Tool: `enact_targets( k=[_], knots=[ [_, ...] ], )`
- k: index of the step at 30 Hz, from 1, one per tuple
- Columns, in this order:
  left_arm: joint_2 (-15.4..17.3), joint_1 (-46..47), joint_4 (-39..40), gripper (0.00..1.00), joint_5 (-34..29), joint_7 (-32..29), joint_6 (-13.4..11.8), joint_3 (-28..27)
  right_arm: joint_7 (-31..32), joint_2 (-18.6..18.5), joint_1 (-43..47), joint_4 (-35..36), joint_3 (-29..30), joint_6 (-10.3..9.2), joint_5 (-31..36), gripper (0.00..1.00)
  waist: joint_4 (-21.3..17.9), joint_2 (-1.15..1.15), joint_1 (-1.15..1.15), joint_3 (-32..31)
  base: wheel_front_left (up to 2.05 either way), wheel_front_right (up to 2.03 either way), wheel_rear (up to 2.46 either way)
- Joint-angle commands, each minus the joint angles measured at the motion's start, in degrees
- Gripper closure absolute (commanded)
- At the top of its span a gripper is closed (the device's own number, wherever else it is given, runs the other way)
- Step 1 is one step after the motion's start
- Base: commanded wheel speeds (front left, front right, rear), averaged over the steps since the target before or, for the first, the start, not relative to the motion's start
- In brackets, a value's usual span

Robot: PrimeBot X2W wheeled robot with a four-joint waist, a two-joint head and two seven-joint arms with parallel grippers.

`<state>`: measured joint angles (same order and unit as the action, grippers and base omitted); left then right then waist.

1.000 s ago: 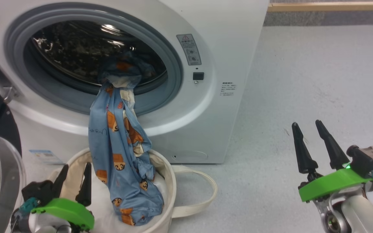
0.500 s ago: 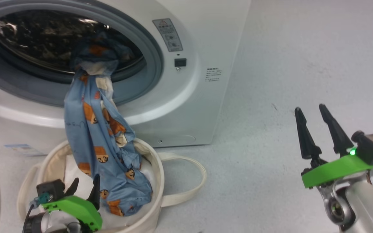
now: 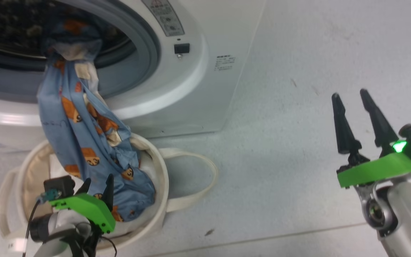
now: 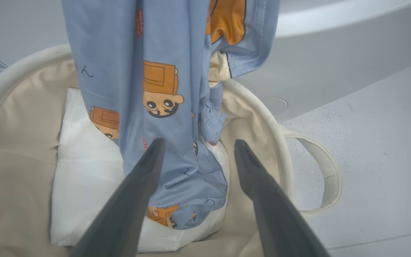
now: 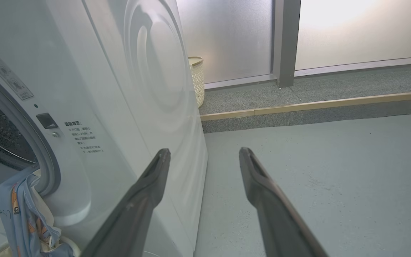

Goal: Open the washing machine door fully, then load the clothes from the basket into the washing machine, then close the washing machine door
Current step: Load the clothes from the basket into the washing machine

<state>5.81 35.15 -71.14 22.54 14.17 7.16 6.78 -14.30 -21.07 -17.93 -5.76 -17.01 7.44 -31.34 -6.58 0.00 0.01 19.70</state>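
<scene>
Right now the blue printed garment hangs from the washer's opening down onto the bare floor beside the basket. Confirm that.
One detail is wrong. The clothes do hang from the opening of the washing machine, but their lower end lies inside the basket, on the white cloth, not on the bare floor beside it. The left wrist view shows this most clearly.

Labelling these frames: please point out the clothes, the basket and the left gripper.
the clothes (image 3: pixel 61 134), head view, middle of the hanging blue fabric.
the basket (image 4: pixel 16 153), left wrist view, bare inner left wall.
left gripper (image 4: pixel 199 142), left wrist view, midway between fingertips.
</scene>
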Motion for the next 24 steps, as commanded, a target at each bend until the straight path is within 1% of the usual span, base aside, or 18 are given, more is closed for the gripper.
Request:
enact_targets(
  k=[1,2,7,12,16,20,24],
  knots=[
    [2.09,1.41,-0.04,0.00,0.09,-0.37,0.32,-0.71,-0.70,-1.21,-1.26,2.29,-0.02,0.05,0.38,0.00,-0.86,0.00,-0.01,2.35,0.00,0.00,0.00],
    [2.67,2.50,-0.73,0.00,0.16,-1.28,0.32,-0.21,-0.70,-1.14,-1.83,2.95,0.37,0.05,0.64,0.00,-1.33,0.00,-0.01,4.05,0.00,0.00,0.00],
    [3.58,4.94,-1.93,0.00,0.73,-3.63,0.05,-0.13,-0.70,-1.16,-2.48,4.00,1.79,0.05,1.38,0.00,-2.19,0.00,-0.01,7.75,0.00,0.00,0.00],
    [4.29,6.97,-2.46,0.00,1.25,-6.59,-1.43,-0.24,-0.70,-1.39,-2.74,5.29,3.26,0.05,2.05,0.00,-2.81,0.00,-0.01,11.13,0.00,0.00,0.00],
    [4.68,8.50,-2.59,0.00,1.49,-7.81,-2.13,-0.25,-0.70,-1.51,-2.56,6.09,4.35,0.05,2.36,0.00,-2.88,0.00,-0.01,13.12,0.00,0.00,0.00],
    [5.47,10.49,-2.71,0.00,1.88,-11.04,-4.03,-0.39,-0.70,-1.30,-2.33,7.08,5.61,0.05,2.70,0.00,-3.09,0.00,-0.01,15.67,0.00,0.00,0.00],
    [6.24,13.13,-2.74,0.00,2.03,-10.64,-4.85,-0.38,-0.70,-1.21,-2.17,7.86,6.73,0.05,3.05,0.00,-3.25,0.00,-0.01,17.85,0.00,0.00,0.00]
  ],
)
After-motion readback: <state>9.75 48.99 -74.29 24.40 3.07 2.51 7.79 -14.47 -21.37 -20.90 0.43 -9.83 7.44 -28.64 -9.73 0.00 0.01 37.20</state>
